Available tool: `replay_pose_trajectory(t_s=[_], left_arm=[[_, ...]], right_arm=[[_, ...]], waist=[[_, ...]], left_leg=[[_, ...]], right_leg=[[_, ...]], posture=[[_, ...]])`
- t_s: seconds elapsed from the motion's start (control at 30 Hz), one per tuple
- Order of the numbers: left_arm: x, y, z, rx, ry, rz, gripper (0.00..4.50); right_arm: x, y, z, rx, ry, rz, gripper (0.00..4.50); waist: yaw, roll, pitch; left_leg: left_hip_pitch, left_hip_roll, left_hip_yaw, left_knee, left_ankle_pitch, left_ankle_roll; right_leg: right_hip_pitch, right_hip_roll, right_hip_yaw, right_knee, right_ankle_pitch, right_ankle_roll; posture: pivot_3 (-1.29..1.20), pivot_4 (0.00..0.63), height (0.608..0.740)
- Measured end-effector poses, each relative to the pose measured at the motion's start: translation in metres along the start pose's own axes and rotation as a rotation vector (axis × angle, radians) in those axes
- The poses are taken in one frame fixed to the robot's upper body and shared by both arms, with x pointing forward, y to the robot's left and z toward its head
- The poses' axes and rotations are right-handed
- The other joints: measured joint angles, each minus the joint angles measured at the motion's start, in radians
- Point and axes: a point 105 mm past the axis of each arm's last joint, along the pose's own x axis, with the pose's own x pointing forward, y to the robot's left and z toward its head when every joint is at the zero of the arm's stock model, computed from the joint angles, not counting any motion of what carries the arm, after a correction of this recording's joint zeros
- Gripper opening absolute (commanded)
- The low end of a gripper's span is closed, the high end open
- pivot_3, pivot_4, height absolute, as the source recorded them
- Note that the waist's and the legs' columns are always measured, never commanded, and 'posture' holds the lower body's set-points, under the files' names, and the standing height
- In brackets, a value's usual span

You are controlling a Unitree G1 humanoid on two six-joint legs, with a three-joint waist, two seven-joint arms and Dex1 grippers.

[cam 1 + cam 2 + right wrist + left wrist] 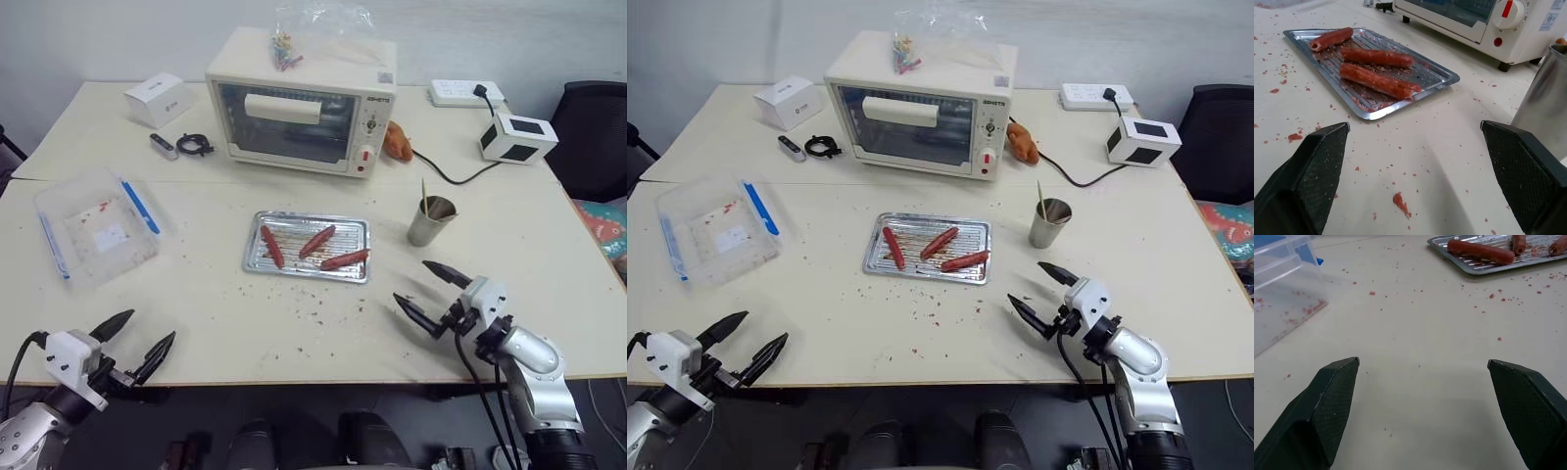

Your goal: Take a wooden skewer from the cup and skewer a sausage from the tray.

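A shiny metal tray (355,228) lies mid-table with three red-brown sausages: one at its left (271,246), one in the middle (316,240), one at its right (345,259). Right of the tray stands the grey metal cup (430,223) with a thin wooden skewer (423,195) upright in it. My right gripper (431,293) hovers open over the table in front of the cup, a little right of the tray. My left gripper (137,342) is open at the table's near left edge, far from the tray. In the right wrist view the tray (1447,75) and cup (1543,105) lie just ahead.
A cream toaster oven (302,106) stands behind the tray, an orange thing (398,142) beside it. A clear plastic box with blue strips (93,225) sits at the left. A white cube box (517,136), power strip (465,93) and cable lie at back right. Brown crumbs dot the table.
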Motion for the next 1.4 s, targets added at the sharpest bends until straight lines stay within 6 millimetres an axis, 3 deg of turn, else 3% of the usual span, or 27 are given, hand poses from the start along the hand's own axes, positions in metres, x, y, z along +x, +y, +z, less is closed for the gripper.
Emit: replay_pose_trajectory(t_s=[0.2,0.33,0.43,0.6,0.7,0.93,1.2,1.4], left_arm=[[0.023,-0.004,0.019,0.029,-0.062,-0.118,4.46],[0.035,-0.019,0.034,-0.022,-0.094,-0.329,4.46],[0.055,-0.026,0.061,-0.009,-0.185,-0.427,4.46],[0.083,-0.042,0.096,0.020,-0.272,-0.547,4.46],[0.088,-0.046,0.100,0.020,-0.270,-0.581,4.46],[0.092,-0.047,0.101,0.011,-0.258,-0.585,4.46],[0.084,-0.059,0.099,0.005,-0.234,-0.554,4.46],[0.084,-0.062,0.101,0.005,-0.233,-0.535,4.46]], right_arm=[[-0.012,-0.004,0.000,-0.010,0.017,-0.009,4.50],[-0.053,-0.022,0.014,-0.063,0.067,-0.087,4.50],[-0.089,-0.034,0.018,-0.086,0.139,-0.160,4.50],[-0.112,-0.049,0.019,-0.105,0.192,-0.217,4.50],[-0.106,-0.063,0.033,-0.135,0.151,-0.200,4.50],[-0.061,-0.086,0.078,-0.137,0.088,-0.018,4.50],[-0.020,-0.060,0.080,0.035,0.144,0.138,4.50],[-0.004,-0.060,0.077,0.049,0.147,0.134,4.50]], waist=[[0.002,0.000,0.000],[0.003,0.001,0.001],[0.004,0.000,0.000],[-0.006,0.001,0.000],[-0.015,0.001,0.000],[-0.015,0.002,0.001],[0.003,0.002,0.001],[0.002,0.002,0.001]], left_leg=[[-0.001,0.000,0.000,0.000,0.000,0.000],[-0.001,0.000,0.000,0.000,0.000,0.000],[0.001,0.000,-0.001,0.001,0.000,0.000],[0.008,0.000,0.006,-0.003,0.000,0.000],[0.013,0.001,0.013,-0.008,0.001,-0.001],[0.013,0.003,0.013,-0.007,0.001,-0.002],[0.011,0.002,0.013,-0.006,0.001,-0.001],[0.011,0.001,0.013,-0.006,0.001,-0.001]], right_leg=[[0.000,0.000,0.000,0.000,0.000,0.000],[0.001,0.000,0.000,-0.001,0.000,0.000],[0.003,0.000,-0.001,-0.001,0.000,0.000],[0.003,0.003,0.000,0.001,0.000,0.000],[0.004,0.005,0.005,0.001,0.000,0.000],[0.002,0.006,0.006,0.000,0.000,0.000],[0.002,0.002,0.005,0.000,0.000,0.001],[0.002,0.003,0.005,0.000,0.000,0.000]], posture=[[0.00,0.150,0.740],[0.00,0.150,0.740],[0.00,0.150,0.740],[0.00,0.150,0.740],[0.00,0.150,0.740],[0.00,0.150,0.740],[0.00,0.150,0.740],[0.00,0.150,0.740]])
